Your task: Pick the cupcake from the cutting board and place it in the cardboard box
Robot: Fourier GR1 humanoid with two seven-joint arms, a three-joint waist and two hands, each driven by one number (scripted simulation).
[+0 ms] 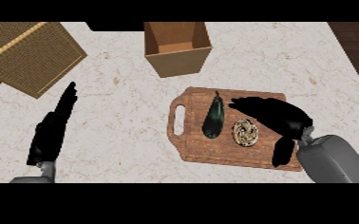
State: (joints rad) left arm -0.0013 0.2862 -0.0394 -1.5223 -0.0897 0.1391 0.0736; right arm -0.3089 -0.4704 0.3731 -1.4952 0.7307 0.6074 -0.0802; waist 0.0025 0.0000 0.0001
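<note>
nothing moved yet: cupcake (245, 132) on the board (200, 149)
right hand (275, 114) fingers spread, holding nothing, cupcake just under them beside an eggplant (214, 116); box (176, 47) waits beyond the fingertips; left hand (52, 129) rests straight-fingered

The robot shows two forearms and two hands, nothing more of its body. The right forearm (328, 160) is grey, with a smooth and rounded shell that looks a little lighter along its upper side. The right hand (284, 116) is fully black and matte, with slim fingers (245, 104) and a thumb. The left hand (51, 130) is black also, long and narrow in shape. Of the left forearm (38, 178) only a small grey part is visible at the wrist
</note>
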